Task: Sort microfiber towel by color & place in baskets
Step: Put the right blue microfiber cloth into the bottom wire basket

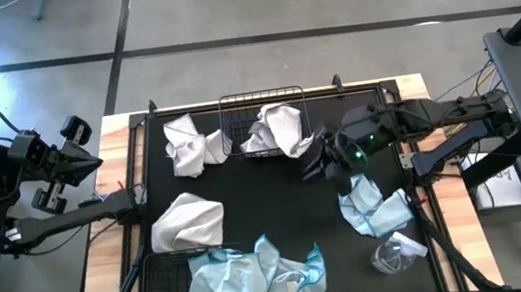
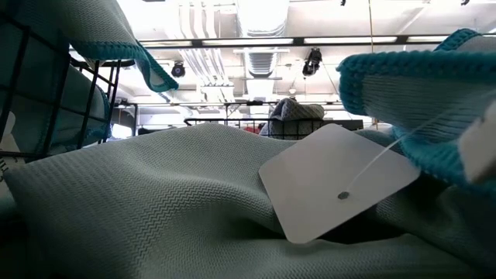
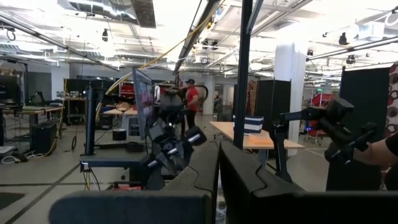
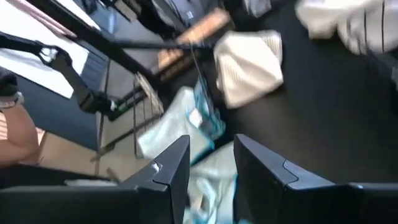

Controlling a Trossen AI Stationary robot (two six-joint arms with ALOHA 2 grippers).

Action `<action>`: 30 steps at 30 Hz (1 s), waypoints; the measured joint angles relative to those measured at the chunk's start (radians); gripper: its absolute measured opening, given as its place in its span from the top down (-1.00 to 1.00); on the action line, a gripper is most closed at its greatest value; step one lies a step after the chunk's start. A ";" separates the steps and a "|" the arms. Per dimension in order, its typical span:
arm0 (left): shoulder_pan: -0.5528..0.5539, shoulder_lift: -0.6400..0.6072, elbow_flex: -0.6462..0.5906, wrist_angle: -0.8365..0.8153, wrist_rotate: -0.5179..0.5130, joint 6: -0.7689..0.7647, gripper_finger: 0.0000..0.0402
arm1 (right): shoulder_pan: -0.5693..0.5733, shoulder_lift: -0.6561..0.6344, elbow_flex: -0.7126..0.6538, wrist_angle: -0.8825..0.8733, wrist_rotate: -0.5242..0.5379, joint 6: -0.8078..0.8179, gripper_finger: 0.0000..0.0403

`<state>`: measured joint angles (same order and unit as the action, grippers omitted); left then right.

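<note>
Two baskets: far basket (image 1: 237, 119) holds one white towel (image 1: 278, 128); near basket (image 1: 164, 290) holds a blue towel (image 1: 233, 281). Loose on the mat (image 1: 277, 194): white towels (image 1: 188, 145) (image 1: 188, 223) and a blue towel (image 1: 371, 207). Right gripper (image 1: 318, 159) hangs beside the far basket, fingers (image 4: 165, 168) parted, empty. Left gripper (image 1: 80, 155) is closed, off the table's left edge.
</note>
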<state>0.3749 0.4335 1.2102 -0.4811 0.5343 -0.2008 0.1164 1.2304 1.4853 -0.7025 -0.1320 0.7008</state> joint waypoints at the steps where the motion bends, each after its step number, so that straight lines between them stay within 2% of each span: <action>1: 0.000 0.000 0.000 -0.001 0.000 0.000 1.00 | 0.010 0.000 0.000 -0.026 0.000 0.027 0.41; 12: 0.000 0.000 0.000 -0.009 0.000 -0.002 1.00 | 0.096 0.001 0.000 -0.310 0.001 0.278 0.41; 20: 0.000 0.000 0.000 -0.008 0.000 -0.002 1.00 | 0.135 0.002 0.000 -0.503 0.005 0.408 0.41; 30: 0.000 0.000 0.000 -0.008 0.000 -0.003 1.00 | 0.150 0.003 0.000 -0.807 0.061 0.537 0.41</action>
<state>0.3752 0.4335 1.2102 -0.4892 0.5343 -0.2035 0.2668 1.2331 1.4853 -1.5093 -0.0715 1.2378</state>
